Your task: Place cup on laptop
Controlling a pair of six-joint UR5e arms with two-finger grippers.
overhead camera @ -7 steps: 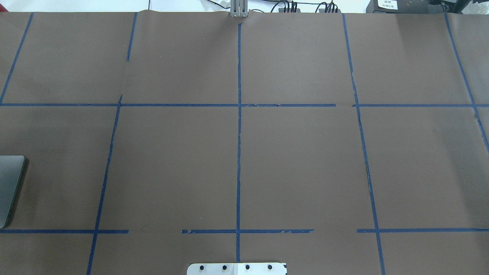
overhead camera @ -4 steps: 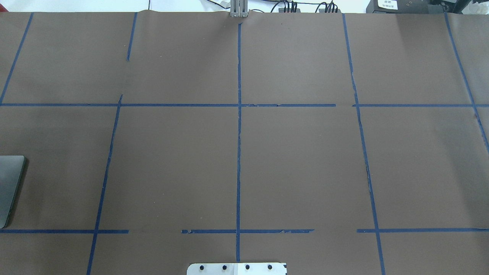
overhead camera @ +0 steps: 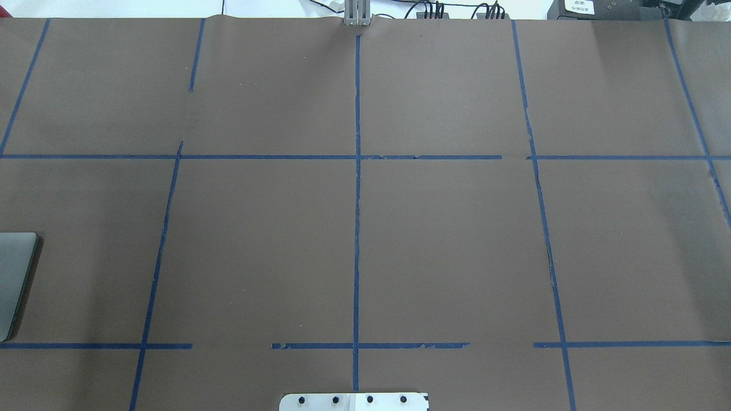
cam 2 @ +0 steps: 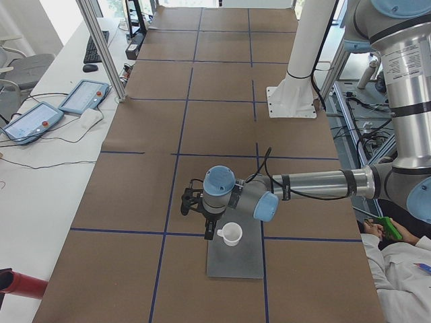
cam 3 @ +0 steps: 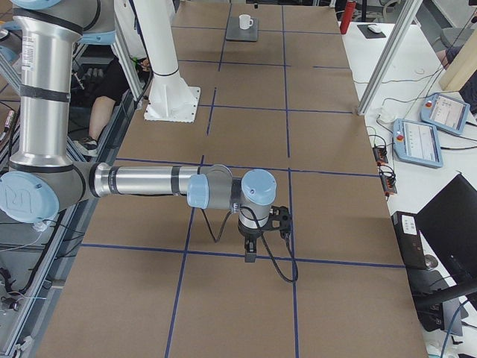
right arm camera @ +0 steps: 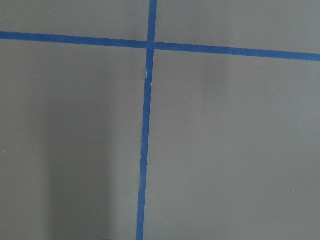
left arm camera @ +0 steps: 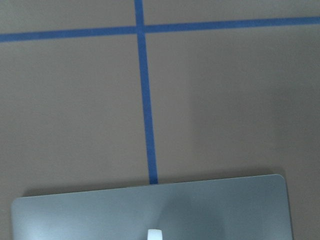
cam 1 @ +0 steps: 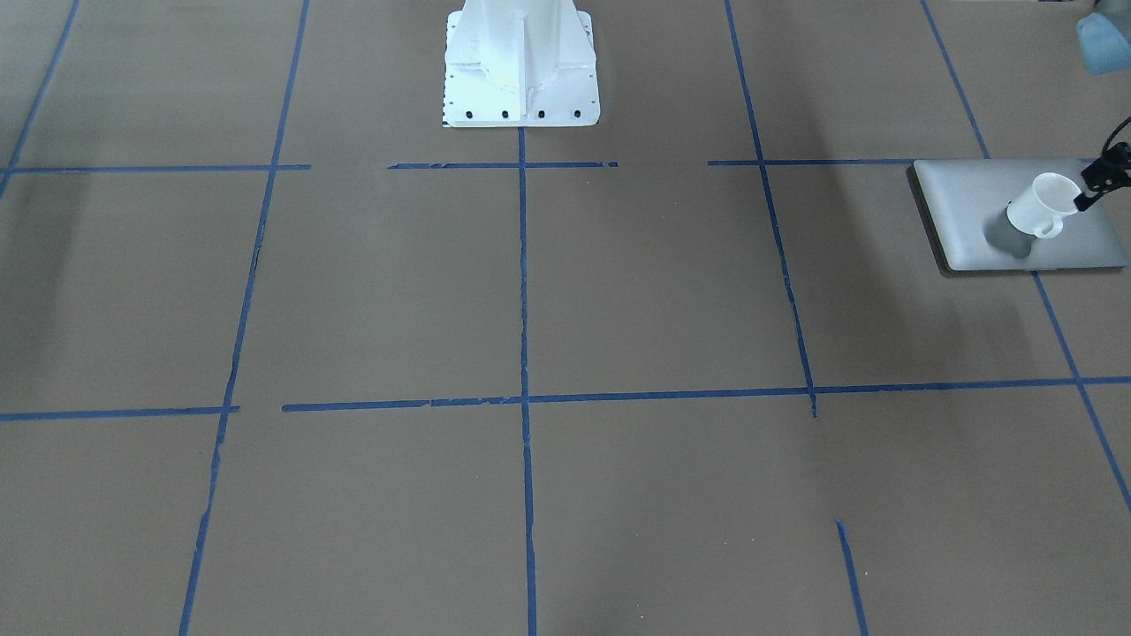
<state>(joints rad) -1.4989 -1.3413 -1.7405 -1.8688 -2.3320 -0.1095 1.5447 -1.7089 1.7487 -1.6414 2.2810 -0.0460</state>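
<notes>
The white cup (cam 1: 1041, 207) stands on the silver-grey laptop (cam 1: 981, 203) at the table's end on my left side, its handle pointing away from my base. It also shows in the exterior left view (cam 2: 232, 233) and the exterior right view (cam 3: 244, 22). My left gripper (cam 1: 1092, 189) hangs above the laptop, clear of the cup. It does not grip the cup. The left wrist view shows the laptop's edge (left arm camera: 150, 210) and a sliver of white cup (left arm camera: 154, 234). My right gripper (cam 3: 250, 256) points down over bare table; I cannot tell its state.
Brown paper with a blue tape grid (overhead camera: 357, 228) covers the table. The robot's white base column (cam 1: 521, 62) stands at the near edge. Only the laptop's corner (overhead camera: 14, 279) shows in the overhead view. Tablets (cam 2: 84, 97) lie on the side bench.
</notes>
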